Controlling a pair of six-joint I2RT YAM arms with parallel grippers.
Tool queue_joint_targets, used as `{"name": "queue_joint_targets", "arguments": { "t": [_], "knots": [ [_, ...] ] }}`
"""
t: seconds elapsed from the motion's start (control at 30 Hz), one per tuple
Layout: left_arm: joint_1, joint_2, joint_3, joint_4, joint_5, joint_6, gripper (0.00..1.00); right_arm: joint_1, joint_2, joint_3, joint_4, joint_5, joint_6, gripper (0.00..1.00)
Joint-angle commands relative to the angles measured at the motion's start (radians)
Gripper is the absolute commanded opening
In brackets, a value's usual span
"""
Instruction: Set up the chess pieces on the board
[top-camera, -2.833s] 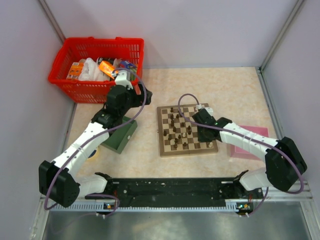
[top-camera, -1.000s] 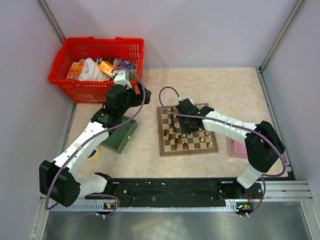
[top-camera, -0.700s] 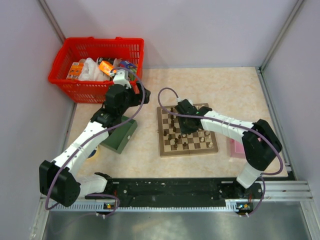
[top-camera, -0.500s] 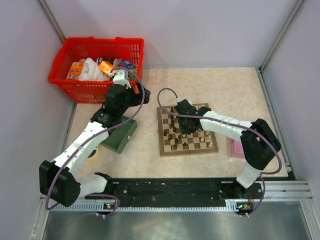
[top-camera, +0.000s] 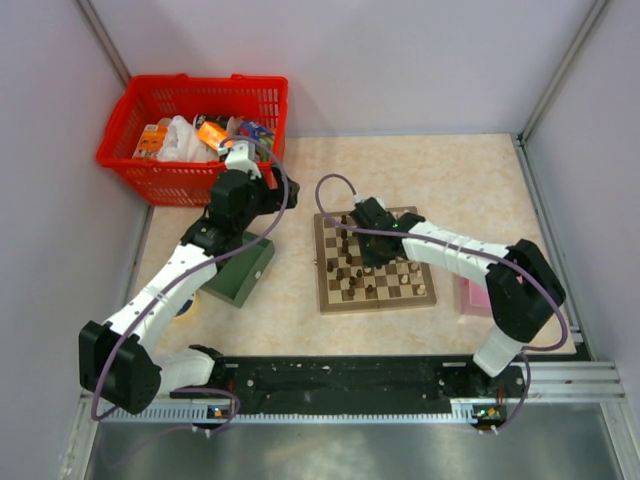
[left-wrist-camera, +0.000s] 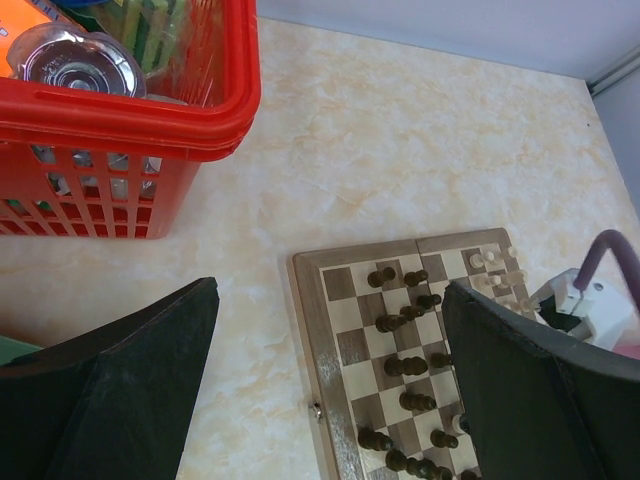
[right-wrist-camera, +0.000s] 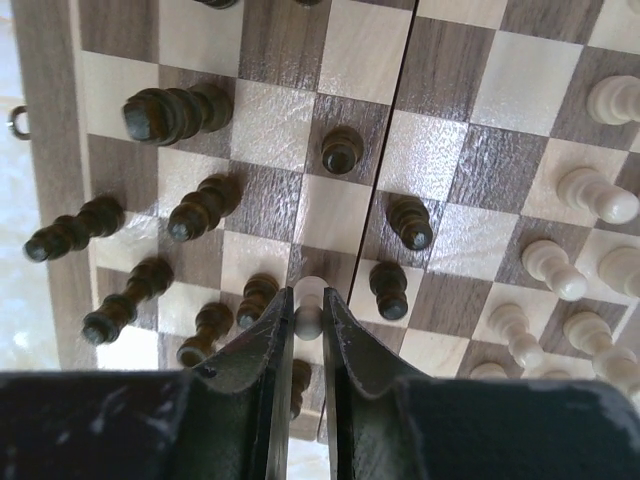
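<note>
The board (top-camera: 325, 285) lies mid-table with dark chess pieces (top-camera: 347, 272) on its left half and cream ones (top-camera: 412, 270) on the right. My right gripper (top-camera: 360, 248) hangs over the dark side. In the right wrist view it (right-wrist-camera: 309, 315) is shut on a cream pawn (right-wrist-camera: 309, 297) that stands among dark pieces (right-wrist-camera: 170, 112) on the board (right-wrist-camera: 350, 50). My left gripper (top-camera: 255, 195) is held high to the left of the board. Its wrist view shows it (left-wrist-camera: 330, 290) open and empty above the table and the board's left edge (left-wrist-camera: 305, 330).
A red basket (top-camera: 190, 120) of packaged goods stands at the back left, also in the left wrist view (left-wrist-camera: 150, 110). A green tray (top-camera: 240, 275) lies under the left arm. A pink box (top-camera: 470, 298) sits just right of the board, under the right arm.
The right arm swung from the board's right side to its dark left side and is moving now. Its jaws closed onto the cream pawn. The left arm has not moved.
</note>
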Motion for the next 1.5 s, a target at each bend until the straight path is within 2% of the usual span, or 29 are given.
{"name": "queue_joint_targets", "arguments": {
  "t": [0.0, 0.13, 0.43, 0.57, 0.77, 1.47],
  "knots": [
    [0.007, -0.039, -0.007, 0.044, 0.007, -0.011, 0.99, 0.017, -0.126, 0.034, -0.010, -0.006, 0.000, 0.13],
    [0.007, -0.039, -0.010, 0.046, 0.011, -0.014, 0.99, 0.017, -0.213, 0.016, -0.058, -0.001, 0.007, 0.13],
    [0.008, -0.048, -0.026, 0.060, 0.017, -0.025, 0.99, 0.016, -0.416, -0.191, -0.159, 0.057, 0.089, 0.13],
    [0.007, -0.045, -0.030, 0.066, 0.031, -0.033, 0.99, 0.016, -0.412, -0.259, -0.147, 0.100, 0.123, 0.13],
    [0.007, -0.031, -0.027, 0.067, 0.040, -0.034, 0.99, 0.014, -0.363, -0.275, -0.129, 0.157, 0.134, 0.13],
    [0.008, -0.007, -0.019, 0.099, 0.059, -0.042, 0.99, -0.053, -0.336, -0.352, -0.040, 0.149, 0.119, 0.15]
  ]
}}
